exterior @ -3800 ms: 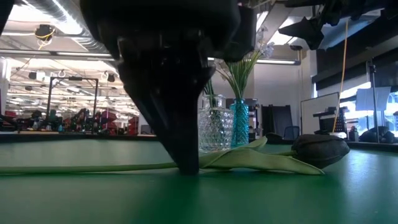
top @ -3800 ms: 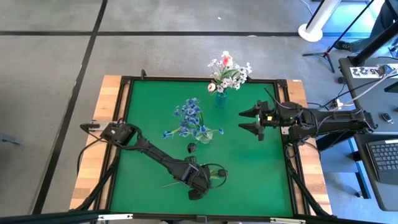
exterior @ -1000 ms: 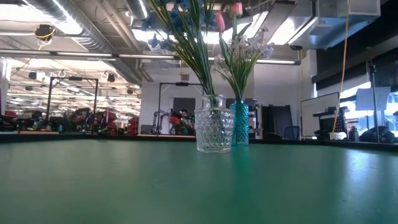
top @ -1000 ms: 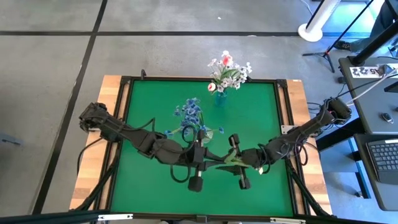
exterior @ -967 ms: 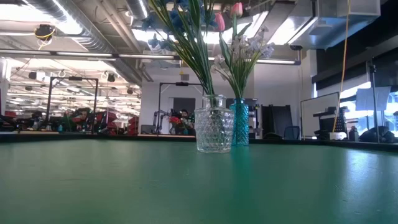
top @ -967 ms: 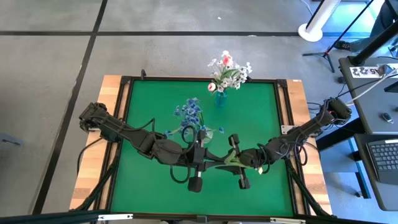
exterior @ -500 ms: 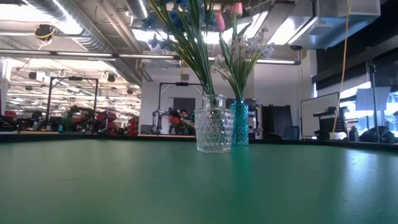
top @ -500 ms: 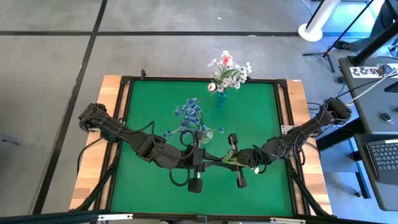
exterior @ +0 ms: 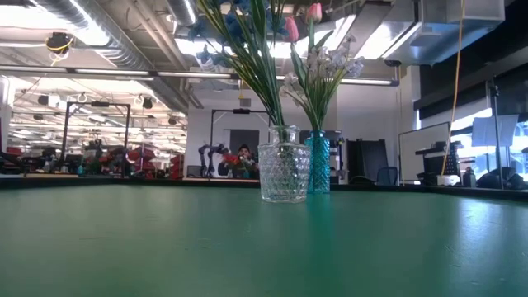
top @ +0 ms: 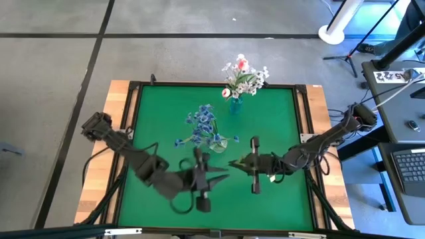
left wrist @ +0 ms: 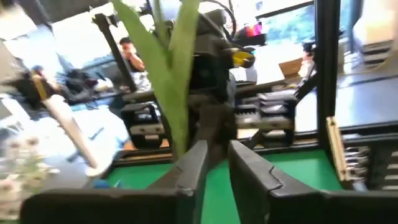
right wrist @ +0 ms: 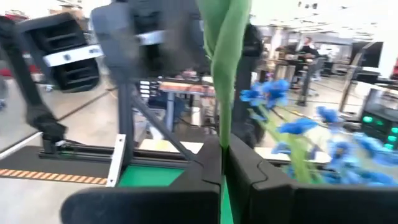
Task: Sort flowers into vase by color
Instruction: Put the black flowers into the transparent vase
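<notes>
Green tulip stem [right wrist: 227, 56] is up in the air over the near-middle of the green table [top: 159, 113], pinched between the right gripper [top: 234, 162] fingers, which are clamped flat together on it; its long leaf rises just past them. In the left wrist view the same leaves [left wrist: 168, 81] sit just beyond the left gripper [top: 222, 174], whose fingers [left wrist: 193, 165] are slightly parted and not gripping anything. Both grippers point at each other, tips near but apart, above the table's front half. Can't see the tulip's head in any view. Blue blossom sprays [top: 202, 123] stand in the clear glass vase [exterior: 283, 173] mid-table. White sprays [top: 249, 76] plus pink tulips [exterior: 314, 11] stand in the teal vase [exterior: 318, 175] near the far edge. People show far back in the room behind the table.
</notes>
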`<state>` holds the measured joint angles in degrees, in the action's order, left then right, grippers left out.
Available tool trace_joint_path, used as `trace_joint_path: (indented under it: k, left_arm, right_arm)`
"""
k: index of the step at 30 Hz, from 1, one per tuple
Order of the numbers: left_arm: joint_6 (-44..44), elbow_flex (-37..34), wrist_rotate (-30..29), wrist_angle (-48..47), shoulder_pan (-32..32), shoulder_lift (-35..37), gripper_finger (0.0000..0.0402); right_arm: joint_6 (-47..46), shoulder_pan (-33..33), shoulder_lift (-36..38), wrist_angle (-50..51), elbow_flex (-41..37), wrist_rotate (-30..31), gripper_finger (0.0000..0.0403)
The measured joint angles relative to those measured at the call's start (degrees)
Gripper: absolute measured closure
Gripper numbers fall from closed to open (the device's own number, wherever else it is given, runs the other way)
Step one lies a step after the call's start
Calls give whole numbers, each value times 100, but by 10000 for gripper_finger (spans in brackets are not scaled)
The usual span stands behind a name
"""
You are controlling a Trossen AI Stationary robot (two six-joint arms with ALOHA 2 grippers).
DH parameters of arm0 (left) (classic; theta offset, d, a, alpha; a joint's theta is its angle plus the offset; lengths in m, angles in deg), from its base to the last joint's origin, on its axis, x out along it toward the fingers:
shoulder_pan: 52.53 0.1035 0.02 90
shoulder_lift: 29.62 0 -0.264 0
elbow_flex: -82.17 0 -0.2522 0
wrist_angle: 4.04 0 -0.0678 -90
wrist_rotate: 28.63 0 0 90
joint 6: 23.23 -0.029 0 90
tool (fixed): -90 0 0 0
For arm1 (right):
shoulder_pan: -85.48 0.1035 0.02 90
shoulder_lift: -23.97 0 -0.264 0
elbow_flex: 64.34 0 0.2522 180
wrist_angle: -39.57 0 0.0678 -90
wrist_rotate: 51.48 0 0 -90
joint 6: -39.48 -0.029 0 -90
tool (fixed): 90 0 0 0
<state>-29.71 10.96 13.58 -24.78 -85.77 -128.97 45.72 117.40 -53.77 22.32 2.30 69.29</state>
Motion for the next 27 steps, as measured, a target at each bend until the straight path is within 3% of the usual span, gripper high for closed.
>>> trace_joint_path:
  k: [6, 10, 12, 16, 19, 24, 27]
  left_arm:
    - [-465, 105, -1920, -27, -744, 16, 296]
    - [29, 125, -2852, -622, -1266, 179, 280]
    - [975, 126, -2753, -1498, -1461, 326, 280]
    - [3676, 110, -1724, -3840, -1593, 503, 296]
    - [5095, -128, -1674, -4885, -1655, 511, 315]
    - [6341, -851, -1813, -5249, -1821, 509, 348]
    - [6774, -1298, -1888, -4888, -1913, 537, 365]
  right_arm:
    - [42, 102, 347, 523, 0, 525, 402]
    - [178, 275, 462, 1013, 0, 1407, 402]
    - [221, 277, 462, 1244, 0, 1837, 402]
    - [-20, 245, 462, 1859, -4, 2016, 402]
    - [-185, 170, 462, 2154, -12, 2013, 402]
    - [-498, -90, 552, 2011, -496, 2284, 402]
    - [-867, -443, 728, 1725, -1039, 1930, 402]
